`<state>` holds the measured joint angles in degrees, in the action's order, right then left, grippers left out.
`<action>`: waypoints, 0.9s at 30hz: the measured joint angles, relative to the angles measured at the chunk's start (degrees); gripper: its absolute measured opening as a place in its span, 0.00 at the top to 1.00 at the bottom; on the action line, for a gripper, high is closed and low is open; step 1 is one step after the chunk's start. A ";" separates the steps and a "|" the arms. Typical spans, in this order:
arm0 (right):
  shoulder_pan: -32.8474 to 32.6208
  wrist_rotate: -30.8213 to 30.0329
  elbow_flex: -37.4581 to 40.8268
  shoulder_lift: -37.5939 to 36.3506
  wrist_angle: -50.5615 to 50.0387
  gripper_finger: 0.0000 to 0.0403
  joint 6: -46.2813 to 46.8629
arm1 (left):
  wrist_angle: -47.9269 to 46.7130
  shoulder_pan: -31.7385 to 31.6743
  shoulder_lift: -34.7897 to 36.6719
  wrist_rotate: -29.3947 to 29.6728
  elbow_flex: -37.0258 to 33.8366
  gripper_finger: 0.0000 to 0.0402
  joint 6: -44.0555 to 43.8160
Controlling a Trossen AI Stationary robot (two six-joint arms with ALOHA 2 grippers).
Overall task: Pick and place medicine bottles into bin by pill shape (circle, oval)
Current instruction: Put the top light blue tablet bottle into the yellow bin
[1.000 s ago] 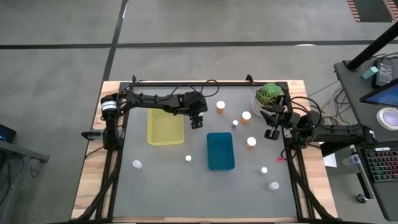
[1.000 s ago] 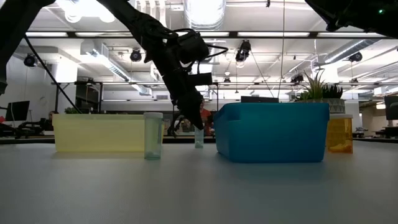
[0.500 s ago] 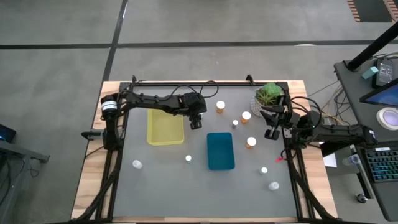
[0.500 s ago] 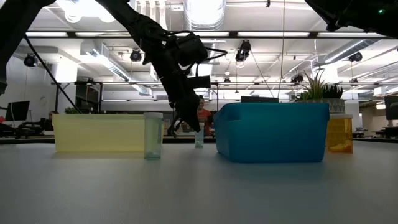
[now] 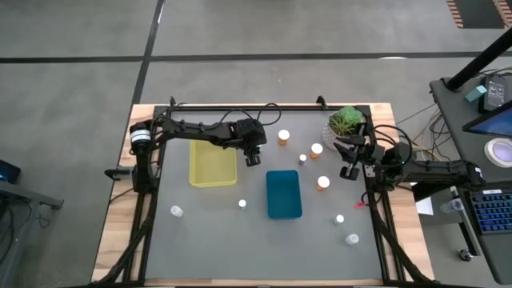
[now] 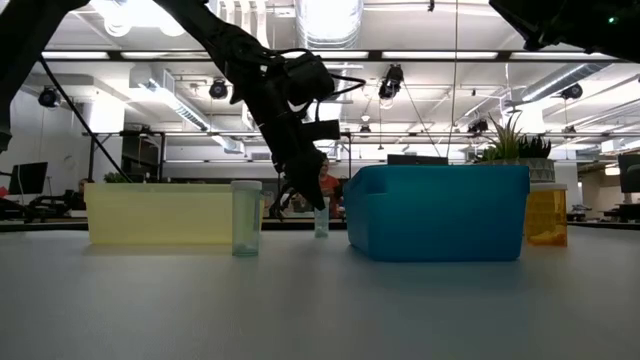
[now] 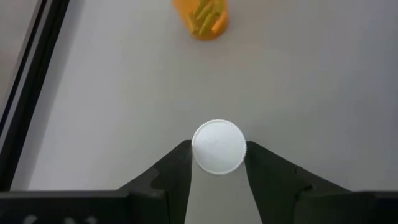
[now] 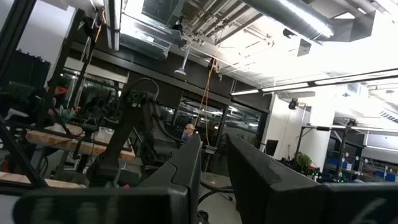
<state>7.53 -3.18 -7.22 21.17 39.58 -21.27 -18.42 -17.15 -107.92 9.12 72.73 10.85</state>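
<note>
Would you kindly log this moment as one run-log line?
left gripper: shut on white-capped bottle, between yellow bin and blue bin | right gripper: slightly open, waiting by plant

- grey counter (image 5: 208, 240), wooden rim
- yellow bin (image 5: 212, 163) just beside left hand (image 5: 253, 159), on its arm's side
- blue bin (image 5: 283, 194) near that hand, nearer the counter's front
- white-capped bottle (image 7: 218, 146) standing between the left hand's fingers (image 7: 171, 177)
- orange bottle (image 5: 283, 137) just beyond it
- more bottles (image 5: 322, 183) and potted plant (image 5: 346, 122) near right hand (image 5: 349, 170)
- clear bottle (image 5: 176, 211) well apart
</note>
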 joint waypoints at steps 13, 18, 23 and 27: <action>0.00 -0.02 0.00 0.00 0.06 0.83 -0.01 | 5.14 0.09 0.04 -2.11 -1.62 0.67 -0.04; 0.00 -0.04 -0.01 0.00 0.04 0.83 -0.03 | 5.48 0.09 0.04 -1.57 -1.86 0.67 -0.09; 0.00 -0.07 -0.02 0.00 -0.02 0.83 -0.41 | 6.02 0.09 0.04 -1.55 -1.86 0.67 -0.02; 0.00 -1.28 -0.02 0.00 -0.17 0.83 -0.38 | 6.00 0.09 0.04 -1.53 -1.86 0.67 -0.02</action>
<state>7.53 -4.46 -7.25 21.17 39.40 -21.65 -12.43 -17.06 -107.87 7.60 70.87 10.83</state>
